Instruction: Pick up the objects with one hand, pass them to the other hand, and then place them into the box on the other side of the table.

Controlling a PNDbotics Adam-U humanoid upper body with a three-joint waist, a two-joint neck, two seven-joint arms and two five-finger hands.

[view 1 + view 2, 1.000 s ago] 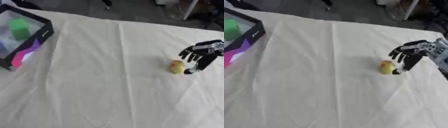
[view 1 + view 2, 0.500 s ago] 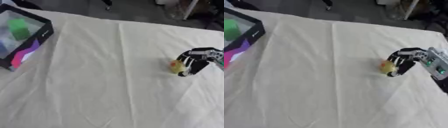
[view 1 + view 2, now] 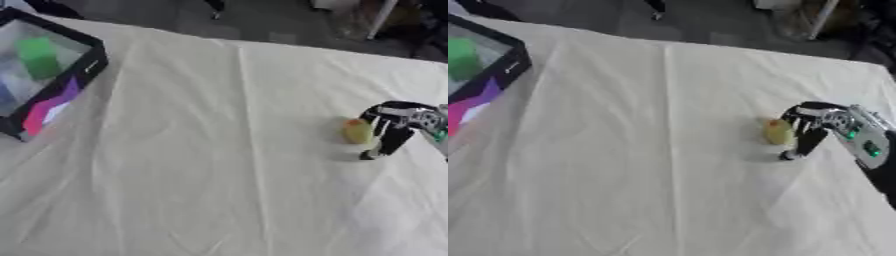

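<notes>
One right robot hand (image 3: pixel 811 127) curls its fingers beside a small yellow-green rounded object (image 3: pixel 778 132) on the cream-clothed worktop (image 3: pixel 219 150); contact is unclear. Black-walled box (image 3: pixel 44 75) sits far left.

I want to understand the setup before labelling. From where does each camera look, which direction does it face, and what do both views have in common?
Left eye view: from the robot's head, looking down at the table; the right hand enters from the right beside a yellowish object.
Right eye view: same head, nearly the same picture; the right hand's forearm shows more here, the box less.
Shared: table, box at left, object, right hand. The left hand appears in neither.
</notes>
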